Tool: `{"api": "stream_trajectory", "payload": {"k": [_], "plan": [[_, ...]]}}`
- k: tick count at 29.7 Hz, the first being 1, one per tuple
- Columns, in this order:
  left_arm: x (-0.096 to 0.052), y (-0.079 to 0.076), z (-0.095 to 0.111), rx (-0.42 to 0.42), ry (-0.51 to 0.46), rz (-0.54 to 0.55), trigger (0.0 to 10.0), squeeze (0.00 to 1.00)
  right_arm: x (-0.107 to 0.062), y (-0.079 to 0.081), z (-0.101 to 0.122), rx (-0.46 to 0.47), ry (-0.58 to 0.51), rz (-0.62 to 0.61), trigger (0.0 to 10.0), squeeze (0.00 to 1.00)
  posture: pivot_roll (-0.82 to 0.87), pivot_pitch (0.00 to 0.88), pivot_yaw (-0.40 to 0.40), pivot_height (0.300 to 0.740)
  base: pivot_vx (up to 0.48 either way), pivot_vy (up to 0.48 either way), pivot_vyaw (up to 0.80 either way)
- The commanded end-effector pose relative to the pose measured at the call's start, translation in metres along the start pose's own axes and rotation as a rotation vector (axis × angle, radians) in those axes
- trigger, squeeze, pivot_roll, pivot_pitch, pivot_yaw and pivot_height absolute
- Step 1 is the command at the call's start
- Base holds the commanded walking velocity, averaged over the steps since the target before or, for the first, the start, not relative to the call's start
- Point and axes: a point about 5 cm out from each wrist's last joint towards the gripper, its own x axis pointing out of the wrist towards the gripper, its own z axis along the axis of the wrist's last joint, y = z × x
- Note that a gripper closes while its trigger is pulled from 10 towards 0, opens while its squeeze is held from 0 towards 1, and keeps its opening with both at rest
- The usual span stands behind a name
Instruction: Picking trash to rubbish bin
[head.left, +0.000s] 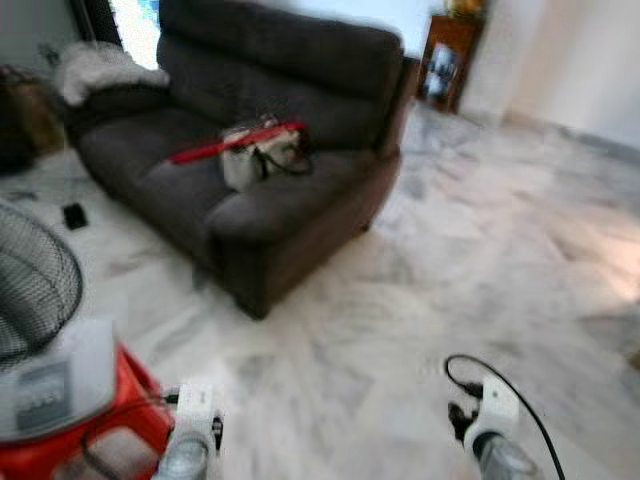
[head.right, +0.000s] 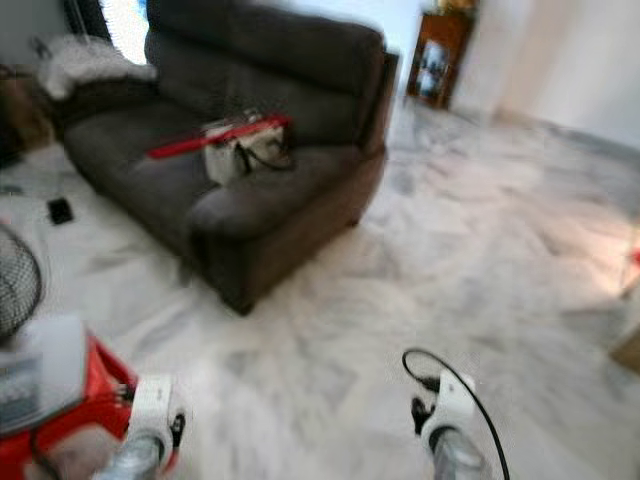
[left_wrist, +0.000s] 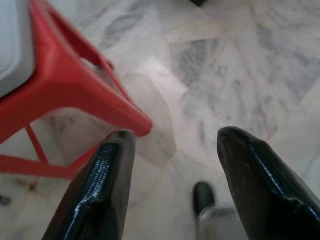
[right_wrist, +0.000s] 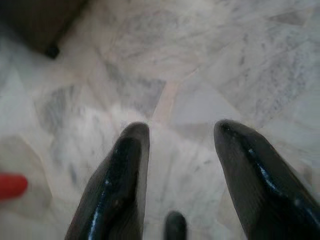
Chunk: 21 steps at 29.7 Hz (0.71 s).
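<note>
Plainly, both the left gripper (left_wrist: 172, 150) and right gripper (right_wrist: 180, 145) hang with jaws apart over bare marble floor (head.left: 420, 330); no trash or bin is identifiable, and the red stool (left_wrist: 75, 95) beside the left jaws risks a snag.

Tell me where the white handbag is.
The white handbag sits on the dark grey fabric sofa seat, ahead and left of the robot, against a long red object.

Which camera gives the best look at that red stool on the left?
The left wrist view: the red stool shows its seat edge and legs sharply. Both eye views catch a blurred corner; the right wrist view shows a red sliver.
</note>
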Motion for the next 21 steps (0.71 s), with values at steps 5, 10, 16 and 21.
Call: {"api": "stream_trajectory", "payload": {"k": [5, 10, 16, 21], "plan": [[-0.0010, 0.0009, -0.0046, 0.017, 0.016, 0.001, 10.0, 0.00, 0.0005, 0.0005, 0.0021, -0.003, -0.002, 0.001, 10.0, 0.00, -0.03, 0.000, -0.071, 0.740, 0.000, 0.000, 0.80], [-0.0010, 0.0001, -0.0043, 0.018, 0.014, -0.002, 10.0, 0.00, 0.0005, 0.0009, 0.0020, -0.004, -0.003, 0.004, 10.0, 0.00, -0.03, 0.000, -0.071, 0.740, 0.000, 0.000, 0.80], [-0.0018, 0.0001, -0.0071, 0.021, 0.021, -0.001, 10.0, 0.00, 0.0003, 0.0004, 0.0012, -0.003, -0.001, 0.003, 10.0, 0.00, -0.02, 0.000, -0.069, 0.740, 0.000, 0.000, 0.80], [-0.0019, 0.0010, -0.0077, 0.030, 0.023, 0.000, 10.0, 0.00, 0.0003, -0.0001, 0.0018, 0.007, -0.008, -0.008, 10.0, 0.00, -0.02, 0.000, -0.059, 0.740, 0.000, 0.000, 0.80]]}}
